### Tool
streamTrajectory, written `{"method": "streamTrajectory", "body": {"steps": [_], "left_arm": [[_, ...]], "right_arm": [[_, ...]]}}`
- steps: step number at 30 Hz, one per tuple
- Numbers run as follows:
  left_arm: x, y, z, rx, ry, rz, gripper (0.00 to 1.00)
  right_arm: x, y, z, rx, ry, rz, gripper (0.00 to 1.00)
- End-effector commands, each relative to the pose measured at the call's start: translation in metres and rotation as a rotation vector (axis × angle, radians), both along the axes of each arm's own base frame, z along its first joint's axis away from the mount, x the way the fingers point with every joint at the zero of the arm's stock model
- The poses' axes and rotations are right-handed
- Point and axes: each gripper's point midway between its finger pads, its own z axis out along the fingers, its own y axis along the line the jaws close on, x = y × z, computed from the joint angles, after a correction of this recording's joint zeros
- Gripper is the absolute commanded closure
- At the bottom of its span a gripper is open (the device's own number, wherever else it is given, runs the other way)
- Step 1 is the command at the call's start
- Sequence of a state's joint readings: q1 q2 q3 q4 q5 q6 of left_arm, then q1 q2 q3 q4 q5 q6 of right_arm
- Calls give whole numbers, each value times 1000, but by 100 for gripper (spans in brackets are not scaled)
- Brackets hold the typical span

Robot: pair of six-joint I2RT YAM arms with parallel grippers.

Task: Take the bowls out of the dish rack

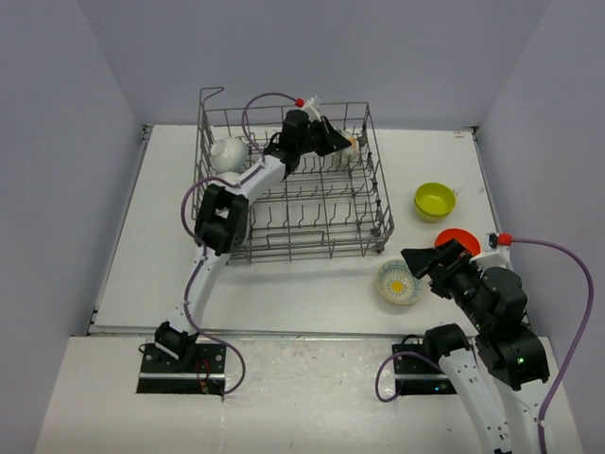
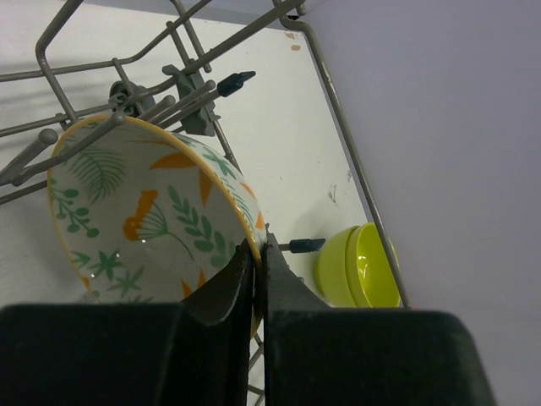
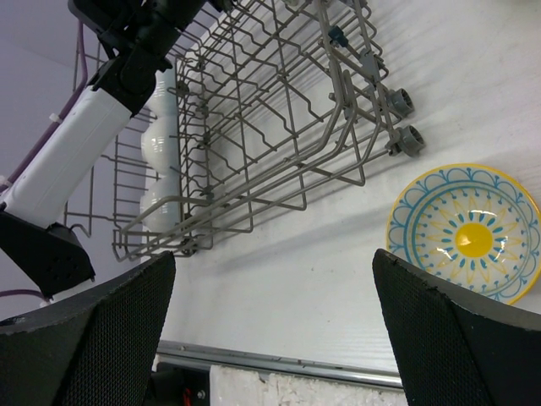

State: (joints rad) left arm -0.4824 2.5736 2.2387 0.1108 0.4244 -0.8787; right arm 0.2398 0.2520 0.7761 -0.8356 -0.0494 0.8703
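The grey wire dish rack stands at the back middle of the table. My left gripper reaches into its far right corner and is shut on the rim of a cream floral bowl that stands on edge among the tines; the wrist view shows the rim pinched between both fingers. A white bowl sits in the rack's far left corner. My right gripper is open and holds nothing, hovering well above the table right of the rack, beside a blue-and-yellow patterned bowl.
On the table right of the rack are yellow-green bowls, stacked, an orange bowl and the patterned bowl. White bowls show through the rack wires. Purple walls close in the table on three sides.
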Motion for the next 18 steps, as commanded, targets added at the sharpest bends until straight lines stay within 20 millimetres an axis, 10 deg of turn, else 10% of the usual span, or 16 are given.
{"method": "streamTrajectory", "body": {"steps": [1,18], "left_arm": [[1,9,66,-105,-174,-83,100],[-40,35,173,-343,-300,-233,100]], "right_arm": [[0,5,24,23,-80,29,1],[-2,6,28,49,-91,29,1]]}}
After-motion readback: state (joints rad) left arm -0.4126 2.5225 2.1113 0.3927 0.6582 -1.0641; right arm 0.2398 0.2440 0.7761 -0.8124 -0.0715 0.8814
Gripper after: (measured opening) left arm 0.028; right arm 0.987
